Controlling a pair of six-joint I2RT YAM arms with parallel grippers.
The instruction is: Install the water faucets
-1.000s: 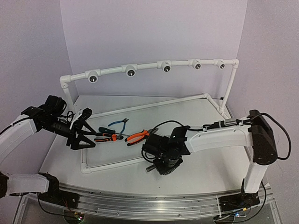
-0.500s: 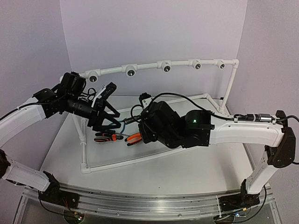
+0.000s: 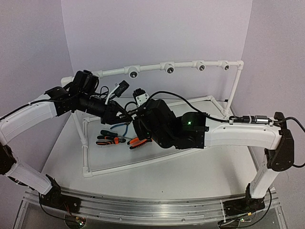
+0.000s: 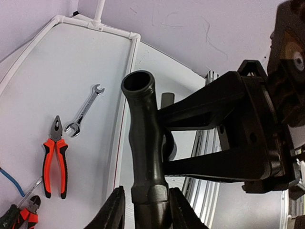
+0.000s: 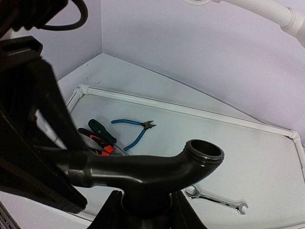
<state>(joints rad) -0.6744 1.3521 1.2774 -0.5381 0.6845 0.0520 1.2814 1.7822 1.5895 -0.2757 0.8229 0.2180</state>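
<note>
Both arms meet in mid-air, in front of and below the white pipe rail (image 3: 169, 67), with the faucet (image 4: 143, 138) gripped between them well clear of the tabletop (image 3: 214, 162). The left gripper (image 4: 145, 210) has its jaws clenched on the faucet's hexagonal end, so the open spout points away from that wrist. The right gripper (image 5: 143, 210) comes in crosswise, its jaws closed around the round collar under the bend. To my eye this double hold is a handover or re-grip: one arm steadies the piece while the other takes the angle needed to offer it to a socket on the rail. The wrench (image 4: 85, 110), orange pliers (image 4: 54, 160) and blue cutters (image 5: 133, 126) lie on the tabletop nearer than the rail, probably kept handy for tightening.
</note>
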